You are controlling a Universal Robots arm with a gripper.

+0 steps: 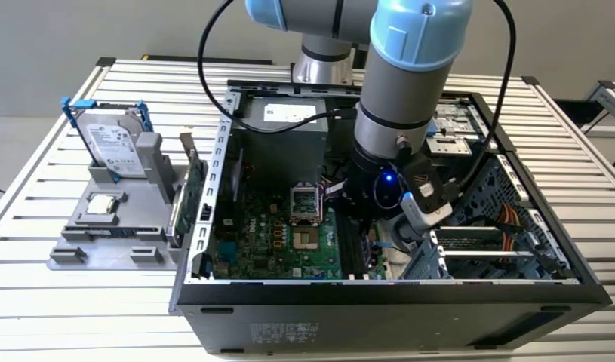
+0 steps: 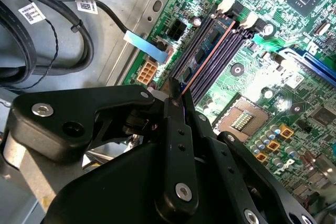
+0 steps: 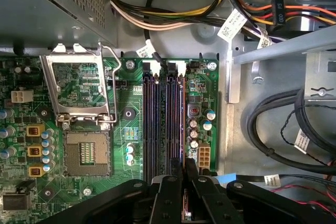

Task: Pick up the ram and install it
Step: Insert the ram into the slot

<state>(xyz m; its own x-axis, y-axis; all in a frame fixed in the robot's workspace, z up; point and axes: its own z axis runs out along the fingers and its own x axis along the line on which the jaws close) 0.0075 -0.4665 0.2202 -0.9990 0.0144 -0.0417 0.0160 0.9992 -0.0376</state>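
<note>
We judge the pick-up done and seating unfinished: our black two-fingered gripper [image 2: 176,98], closed on the thin dark ram stick [image 2: 207,56], holds it edge-down along the motherboard's long dark memory slots [image 3: 163,124].

The ram [image 2: 202,59] is a long, thin, dark stick with a coppery edge, standing on edge in a memory slot on the green board, running from about seven o'clock toward one o'clock in the second wrist view.
</note>
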